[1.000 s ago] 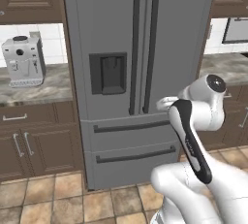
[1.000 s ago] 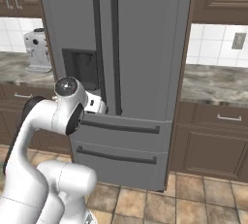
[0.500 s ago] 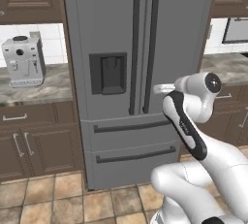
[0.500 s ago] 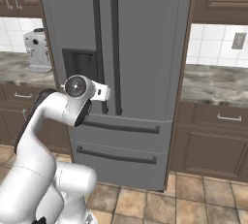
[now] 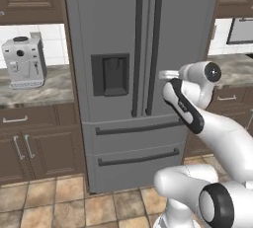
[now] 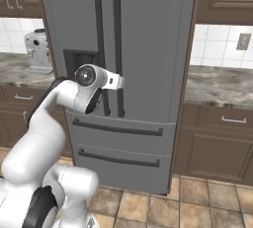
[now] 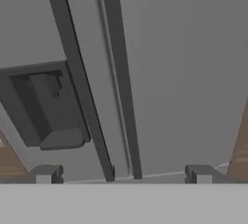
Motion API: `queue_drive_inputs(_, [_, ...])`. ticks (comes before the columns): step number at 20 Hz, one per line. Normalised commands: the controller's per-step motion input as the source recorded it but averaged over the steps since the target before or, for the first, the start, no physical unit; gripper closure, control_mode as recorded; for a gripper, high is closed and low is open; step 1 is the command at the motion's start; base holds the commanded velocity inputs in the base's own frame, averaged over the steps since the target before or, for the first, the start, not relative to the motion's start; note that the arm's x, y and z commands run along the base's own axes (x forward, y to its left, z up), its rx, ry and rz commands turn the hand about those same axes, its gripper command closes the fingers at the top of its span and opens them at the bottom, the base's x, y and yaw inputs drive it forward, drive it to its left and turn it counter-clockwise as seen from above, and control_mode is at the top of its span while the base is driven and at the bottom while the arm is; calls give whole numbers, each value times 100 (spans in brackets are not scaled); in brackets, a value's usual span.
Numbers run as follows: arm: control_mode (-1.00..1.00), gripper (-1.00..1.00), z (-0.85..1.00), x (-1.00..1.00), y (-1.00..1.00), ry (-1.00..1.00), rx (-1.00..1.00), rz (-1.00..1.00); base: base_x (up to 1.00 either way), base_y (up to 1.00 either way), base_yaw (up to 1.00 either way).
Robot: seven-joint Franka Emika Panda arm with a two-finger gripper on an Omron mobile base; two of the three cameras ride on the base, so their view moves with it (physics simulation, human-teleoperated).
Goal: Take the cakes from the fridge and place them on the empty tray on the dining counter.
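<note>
The fridge (image 5: 118,34) stands straight ahead, tall and grey, with both upper doors and both lower drawers shut. The cakes are hidden behind those doors. In the hand view my gripper (image 7: 123,175) is open, its fingertips (image 7: 47,173) wide apart and nothing between them. It faces the lower ends of the two long dark handles (image 7: 121,82) from a short distance, touching neither. The dark dispenser recess (image 7: 46,106) lies to the left of them. My white wrist (image 5: 169,75) reaches toward the right door at handle height. The empty tray and the dining counter are out of view.
A silver coffee machine (image 5: 22,61) sits on the marbled counter (image 5: 49,86) left of the fridge. Another stretch of counter (image 6: 217,86) runs to the right. Brown cabinets (image 6: 212,148) flank the fridge above and below. A tiled floor (image 5: 74,207) lies in front.
My hand has risen and swung forward toward the fridge doors, level with the lower ends of the handles. The jaws have stayed open and the fridge is still shut.
</note>
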Motion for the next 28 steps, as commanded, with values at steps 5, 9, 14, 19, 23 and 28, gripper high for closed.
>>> queue_drive_inputs(5, [-100, -100, 8, 58, -3, -10, 0, -2, 0, 0, 0])
queue_drive_inputs(9, [-100, -100, 0, 38, 0, -17, 0, 0, 0, 0, 0])
queue_drive_inputs(14, [-100, -100, 0, 57, 0, -3, 0, 0, 0, 0, 0])
queue_drive_inputs(19, [-100, -100, 0, 71, 0, 0, 0, 0, 0, 0, 0])
queue_drive_inputs(23, [-100, -100, 2, 72, -1, 0, 0, 0, 0, 0, 0])
queue_drive_inputs(28, [-100, -100, 0, 65, -14, -1, 0, 0, 0, 0, 0])
